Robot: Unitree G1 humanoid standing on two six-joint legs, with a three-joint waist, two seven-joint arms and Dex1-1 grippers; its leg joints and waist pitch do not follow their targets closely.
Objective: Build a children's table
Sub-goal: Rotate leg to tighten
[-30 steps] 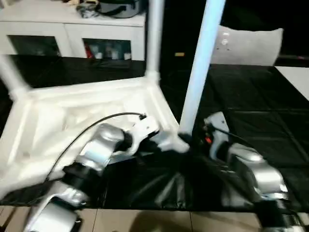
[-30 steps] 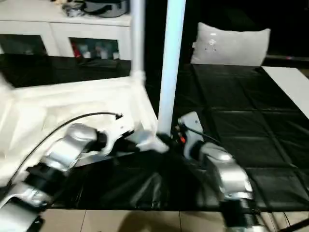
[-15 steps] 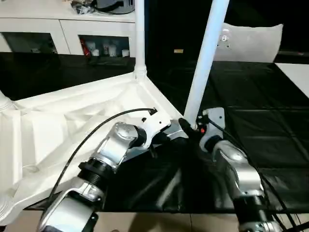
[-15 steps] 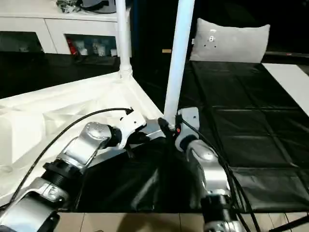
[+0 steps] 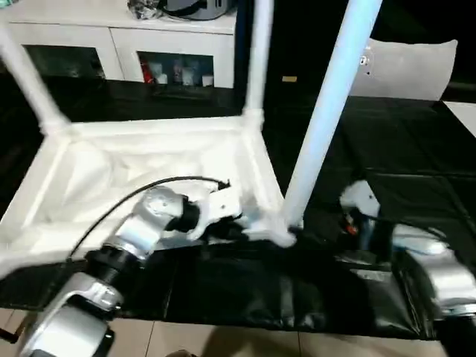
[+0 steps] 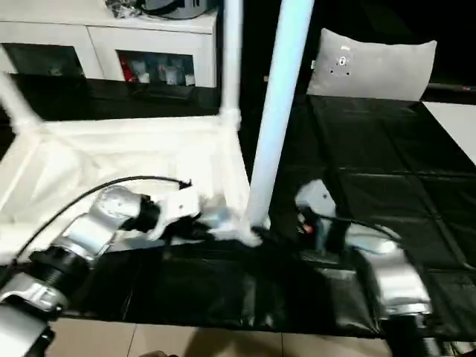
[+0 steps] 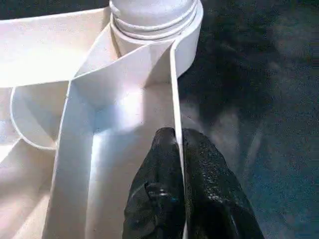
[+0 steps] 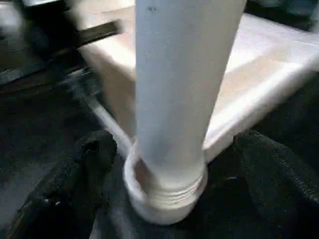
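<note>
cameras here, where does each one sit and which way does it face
Left eye view: on the head, looking forward and down at the upturned white plastic table top; both silver forearms show.
Right eye view: same scene from slightly aside.
Left wrist view: looks along the left gripper, shut on the top's thin rim.
Right wrist view: looks along the right gripper, open either side of the white tubular leg.
Shared: both wrist views show that leg's corner socket.

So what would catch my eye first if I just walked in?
The white table lying upside down on the black mat, legs poking up. The left tool pinches its edge; the right tool stands open around the base of the nearest leg. A grey-white cushion sits behind.
</note>
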